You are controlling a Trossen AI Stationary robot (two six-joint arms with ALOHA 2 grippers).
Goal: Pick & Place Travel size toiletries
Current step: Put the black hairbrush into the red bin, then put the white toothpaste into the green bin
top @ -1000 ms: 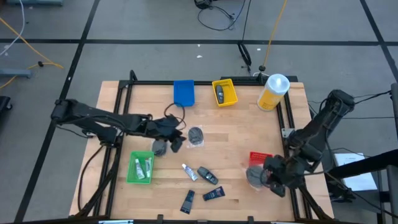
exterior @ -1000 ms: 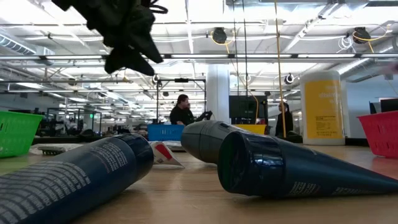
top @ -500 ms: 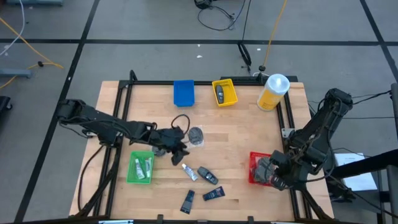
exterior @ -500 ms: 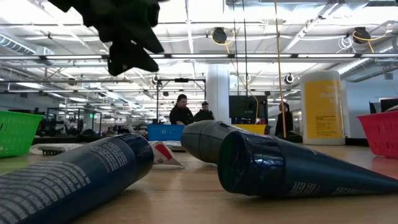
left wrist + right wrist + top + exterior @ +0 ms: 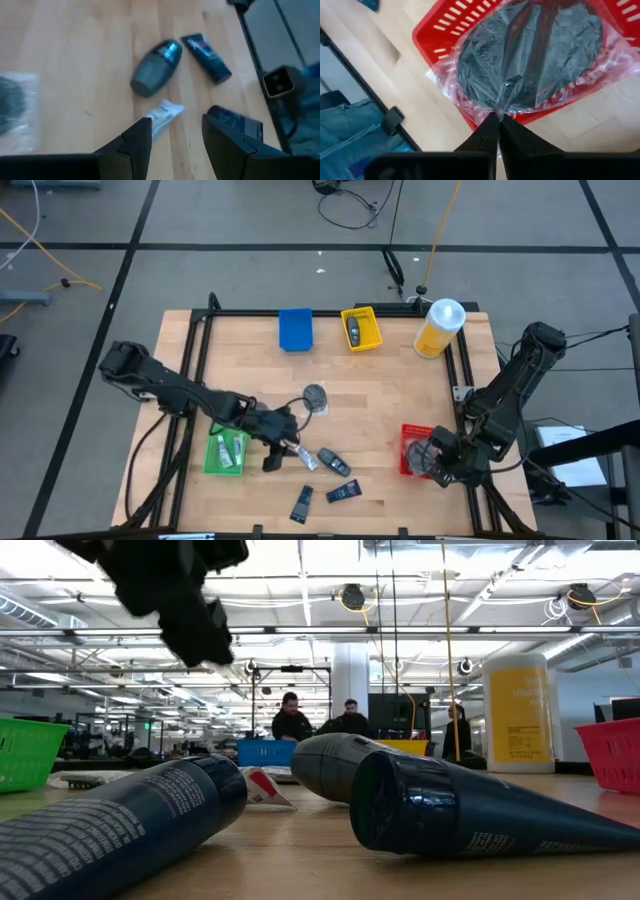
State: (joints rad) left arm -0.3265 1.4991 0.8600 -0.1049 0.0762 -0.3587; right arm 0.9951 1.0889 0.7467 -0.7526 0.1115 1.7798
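The travel size toiletries (image 5: 318, 470) are lying scattered over the wooden table (image 5: 380, 395), most of them loose near its front edge, with two white tubes sitting in the green tray (image 5: 226, 451) and one dark piece in the yellow tray (image 5: 361, 328). The left gripper (image 5: 274, 454) is hovering just beside the green tray, over bare wood, with its fingers (image 5: 136, 145) standing partly apart and holding nothing; its wrist view is showing a small white tube (image 5: 164, 115) just past the fingertips, lying at a slant, with its crimped end pointing toward a grey oval piece (image 5: 155, 75) that is angled the same way. Two dark blue flat tubes (image 5: 342, 492) are resting nearest the front edge, each on a diagonal. A wrapped dark disc (image 5: 315, 397) is lying flat near the table's middle. At the right, the right gripper (image 5: 437, 463) is sitting at the red tray (image 5: 409, 451), its fingers pinched shut on the clear wrapper of a bagged dark disc (image 5: 530, 55) that is lying inside the tray and spilling over its rim. Compared with a second ago, the left gripper has been moving from the table's middle toward the front, while the right gripper has been lowering its bagged disc from above the red tray into it.
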